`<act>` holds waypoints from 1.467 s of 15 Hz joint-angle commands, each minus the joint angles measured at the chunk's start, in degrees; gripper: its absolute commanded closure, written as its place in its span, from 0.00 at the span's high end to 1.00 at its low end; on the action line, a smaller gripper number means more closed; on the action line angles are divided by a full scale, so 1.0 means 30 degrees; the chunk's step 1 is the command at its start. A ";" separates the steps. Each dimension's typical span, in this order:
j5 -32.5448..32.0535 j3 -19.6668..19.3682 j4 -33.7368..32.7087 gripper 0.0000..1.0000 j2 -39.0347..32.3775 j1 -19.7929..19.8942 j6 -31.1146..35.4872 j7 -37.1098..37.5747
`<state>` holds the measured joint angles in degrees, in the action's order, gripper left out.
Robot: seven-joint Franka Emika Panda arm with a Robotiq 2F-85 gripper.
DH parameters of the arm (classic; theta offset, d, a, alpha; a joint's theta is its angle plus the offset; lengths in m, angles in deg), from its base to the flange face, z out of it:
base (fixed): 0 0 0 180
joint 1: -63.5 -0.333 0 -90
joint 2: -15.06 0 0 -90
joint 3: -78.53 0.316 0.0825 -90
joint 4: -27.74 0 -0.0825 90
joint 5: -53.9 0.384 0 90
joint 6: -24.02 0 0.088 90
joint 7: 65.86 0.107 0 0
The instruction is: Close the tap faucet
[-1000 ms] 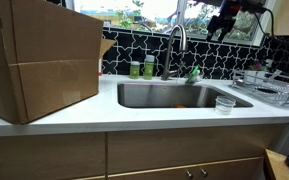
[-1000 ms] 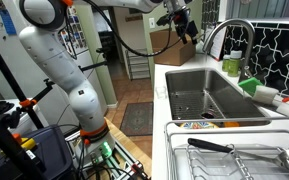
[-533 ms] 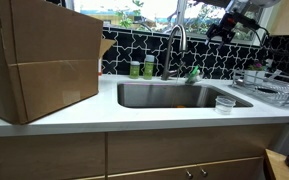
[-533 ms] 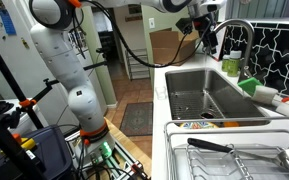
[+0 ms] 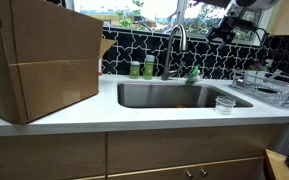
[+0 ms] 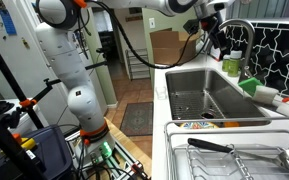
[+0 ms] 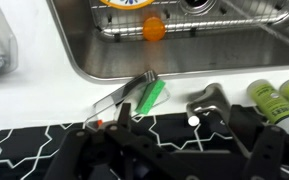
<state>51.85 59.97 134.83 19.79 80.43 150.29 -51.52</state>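
The tap faucet (image 5: 176, 44) is a tall brushed-steel gooseneck behind the sink; it also shows in an exterior view (image 6: 231, 34). In the wrist view I see it from above (image 7: 208, 103), its base by the tiled wall. My gripper (image 5: 221, 30) hangs in the air above the counter, to the side of the faucet and near its top height, not touching it. In an exterior view (image 6: 212, 44) it is just short of the spout arch. In the wrist view the dark fingers (image 7: 174, 152) are spread wide with nothing between them.
The steel sink (image 5: 144, 96) holds an orange ball (image 7: 155, 29). Green soap bottles (image 5: 142, 69) and a green sponge (image 7: 149, 96) sit by the faucet. A big cardboard box (image 5: 39, 60) stands on the counter. A small cup (image 5: 224, 103) and a dish rack (image 5: 271, 90) are beside the sink.
My gripper has moved toward the faucet and a little lower, staying open. The faucet and the other things have not moved.
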 commanded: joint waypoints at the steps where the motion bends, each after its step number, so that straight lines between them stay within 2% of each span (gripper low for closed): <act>1: -0.0673 -0.0523 -0.2008 1.00 -0.3424 0.0838 0.2761 0.0505; 3: -0.0492 -0.0710 -0.2624 1.00 -0.4980 0.1103 0.4423 -0.0180; 8: 0.1381 -0.0335 -0.4558 1.00 -0.7857 0.1648 0.4441 -0.0804; 13: 0.3825 0.0699 -0.6029 1.00 -0.8899 0.2246 0.3718 -0.2481; 22: 0.5637 0.2198 -0.6611 0.98 -0.9580 0.2748 0.4547 -0.5995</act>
<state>65.93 64.39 116.61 -7.55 86.89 163.43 -64.47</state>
